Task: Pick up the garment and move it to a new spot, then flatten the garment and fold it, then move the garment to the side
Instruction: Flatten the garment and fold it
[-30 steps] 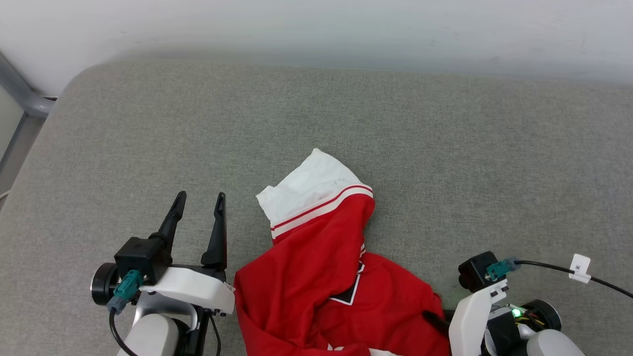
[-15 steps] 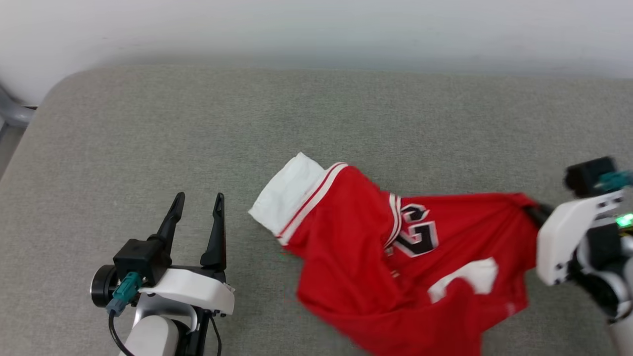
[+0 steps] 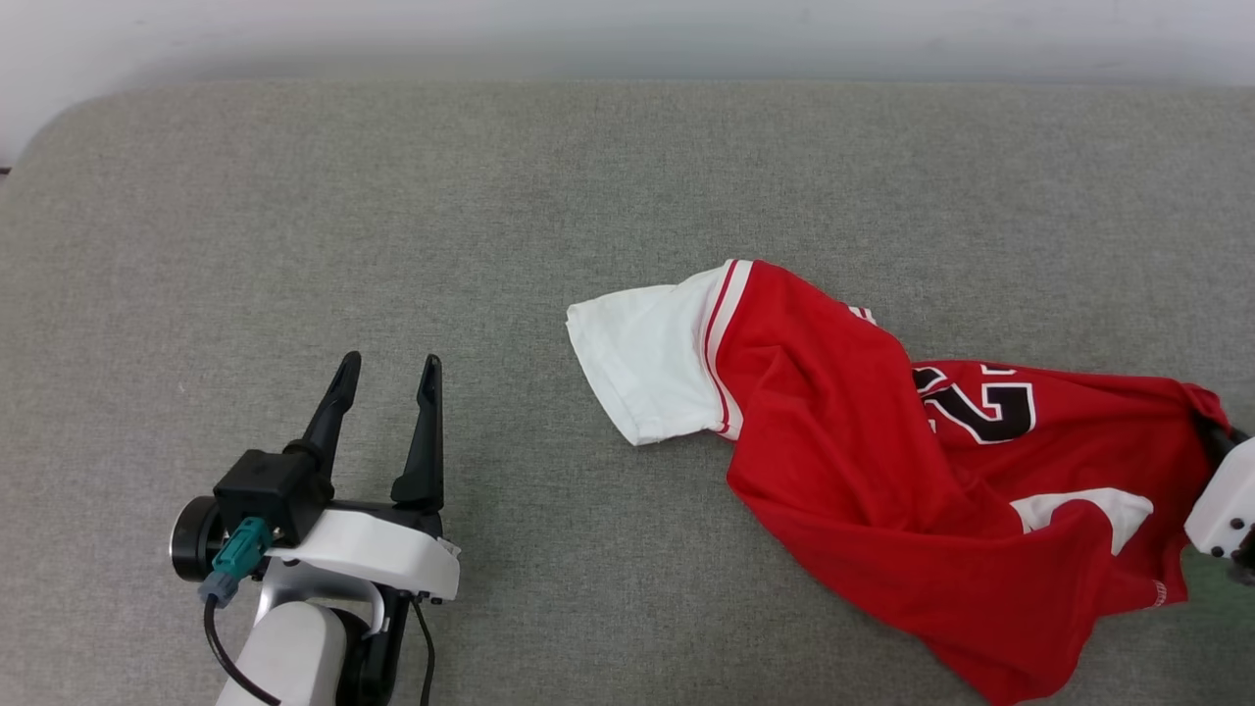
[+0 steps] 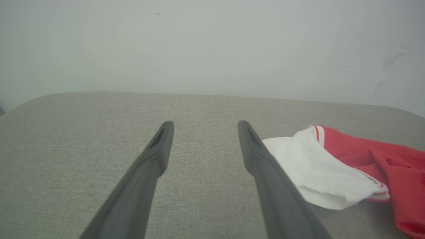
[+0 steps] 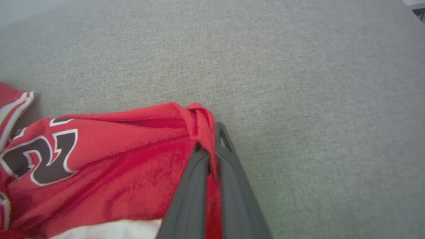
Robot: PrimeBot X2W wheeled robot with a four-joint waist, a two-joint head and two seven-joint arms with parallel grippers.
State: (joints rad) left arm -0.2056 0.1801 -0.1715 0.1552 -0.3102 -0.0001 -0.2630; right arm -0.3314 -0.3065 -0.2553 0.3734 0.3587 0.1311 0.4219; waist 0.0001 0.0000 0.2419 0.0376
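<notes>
Judged soft and limp, the garment is pinched at a bunched edge by the right claw; the left claw is spread, empty.

At the right edge of the head view the right gripper is cut off, its jaws mostly hidden in bunched cloth of the garment. Folds cover part of the black lettering, and the garment's lower corner runs off the bottom edge.
</notes>
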